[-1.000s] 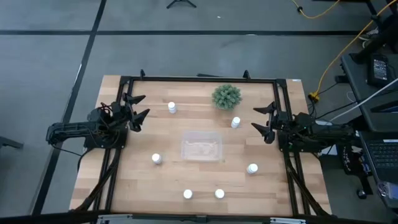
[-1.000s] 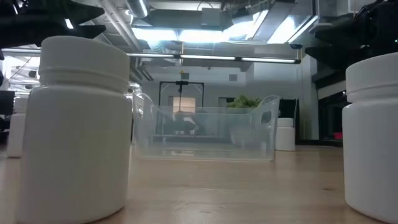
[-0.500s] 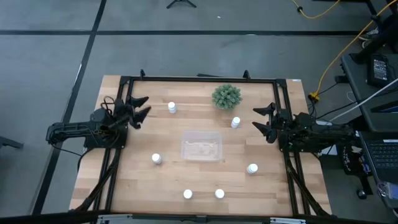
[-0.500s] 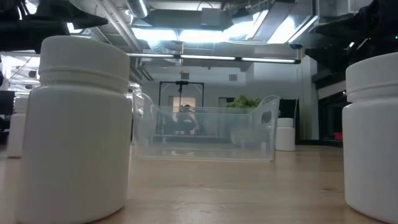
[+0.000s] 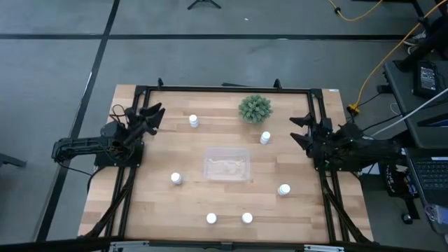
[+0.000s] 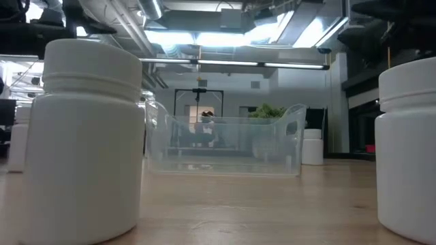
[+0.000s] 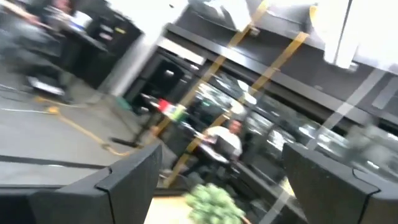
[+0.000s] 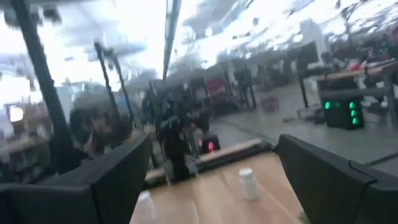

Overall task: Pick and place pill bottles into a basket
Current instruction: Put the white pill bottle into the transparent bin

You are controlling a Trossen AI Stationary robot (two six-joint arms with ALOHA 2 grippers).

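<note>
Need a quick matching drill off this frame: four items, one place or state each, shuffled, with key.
Items:
1. basket
2. green plant
3. left hand
4. right hand

Places or states:
A. open, at the table's right edge
B. middle of the table, no bottle in it
C. open, at the table's left edge
D. far side of the table, beyond the basket

Pairs: 1-B, 2-D, 3-C, 4-A
</note>
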